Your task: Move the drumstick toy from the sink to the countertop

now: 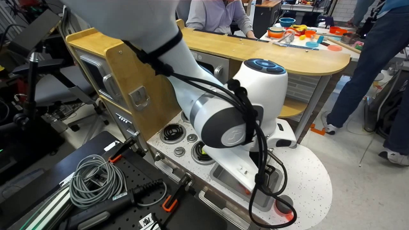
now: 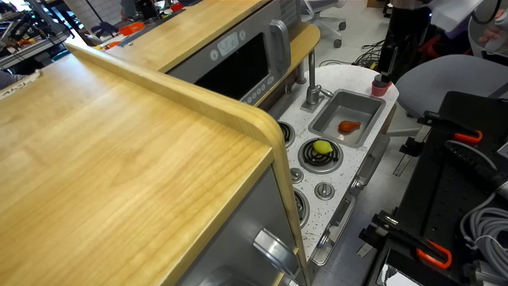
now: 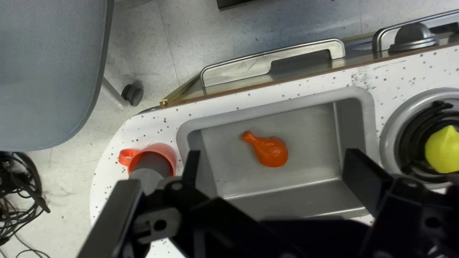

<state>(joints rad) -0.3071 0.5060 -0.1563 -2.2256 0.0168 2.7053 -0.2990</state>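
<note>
Hovering above sink [image 3: 313, 143], gripper [image 3: 273, 157] spread wide, 2 fingers [image 3: 364, 175] holding nothing; drumstick toy [image 3: 270, 150] lies below.

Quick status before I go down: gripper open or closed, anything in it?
Gripper: open, jaws wide apart, holding nothing; the drumstick toy lies in the sink.

Orange-red drumstick toy [image 3: 270, 152] lying on bottom of grey sink [image 3: 312, 143]; countertop [image 3: 408, 75] white, dark-speckled.

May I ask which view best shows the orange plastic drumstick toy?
The wrist view: the drumstick toy looks largest there, unobstructed. In exterior views it is smaller but whole, or it is mostly hidden.
</note>
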